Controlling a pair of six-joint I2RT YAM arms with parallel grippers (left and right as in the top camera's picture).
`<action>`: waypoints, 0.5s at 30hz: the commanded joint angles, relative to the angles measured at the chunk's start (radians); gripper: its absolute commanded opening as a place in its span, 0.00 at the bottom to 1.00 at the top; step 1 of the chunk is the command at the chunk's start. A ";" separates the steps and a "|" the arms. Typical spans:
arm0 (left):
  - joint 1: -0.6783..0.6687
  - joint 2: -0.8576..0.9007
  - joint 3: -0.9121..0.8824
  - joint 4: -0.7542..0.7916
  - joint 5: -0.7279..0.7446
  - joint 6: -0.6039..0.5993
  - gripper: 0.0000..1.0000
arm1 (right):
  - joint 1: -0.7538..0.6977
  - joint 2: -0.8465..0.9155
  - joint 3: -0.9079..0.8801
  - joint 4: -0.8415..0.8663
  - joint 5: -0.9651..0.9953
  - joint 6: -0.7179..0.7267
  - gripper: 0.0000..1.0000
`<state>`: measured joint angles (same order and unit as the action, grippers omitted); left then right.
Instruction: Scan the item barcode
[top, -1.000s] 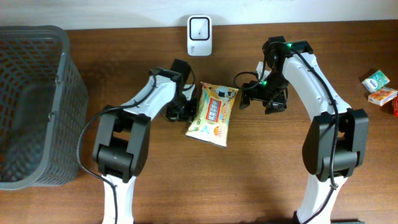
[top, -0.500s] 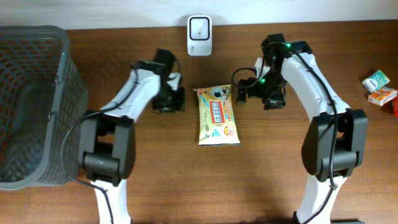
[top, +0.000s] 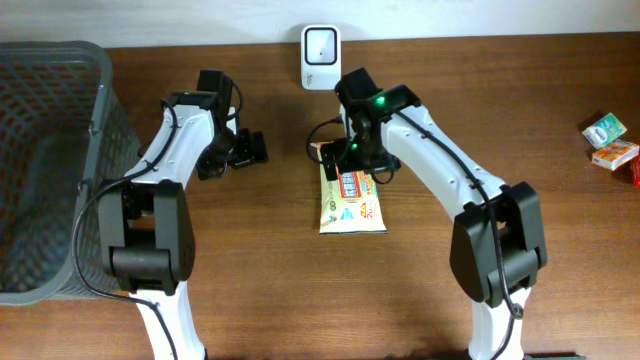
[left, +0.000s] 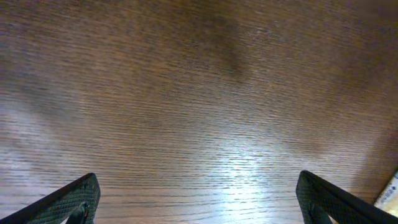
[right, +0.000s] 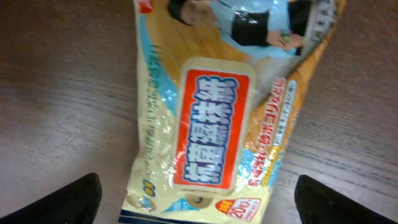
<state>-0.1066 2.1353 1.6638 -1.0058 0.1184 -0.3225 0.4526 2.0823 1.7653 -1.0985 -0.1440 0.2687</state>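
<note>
While right gripper (right: 199, 202) gapes over the packet (right: 211, 124), left gripper (left: 198, 200) (also open) faces the table (left: 186, 87).

The brown surface (top: 400, 290) holds a yellow pack (top: 352, 205) in the middle, a grey basket (top: 110, 130) at its left edge, and a white scanner (top: 320, 44) at its back edge.
</note>
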 joint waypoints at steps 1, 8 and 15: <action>0.009 -0.025 0.009 -0.009 -0.030 -0.053 0.99 | 0.050 0.008 0.006 0.002 0.074 0.038 0.91; 0.043 -0.025 0.009 -0.031 -0.032 -0.092 0.99 | 0.173 0.014 0.005 0.003 0.383 0.200 0.92; 0.071 -0.025 0.009 -0.068 -0.038 -0.092 0.99 | 0.272 0.087 0.005 0.035 0.500 0.268 0.92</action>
<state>-0.0483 2.1353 1.6638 -1.0626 0.0963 -0.4023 0.6952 2.1132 1.7653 -1.0832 0.2703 0.4919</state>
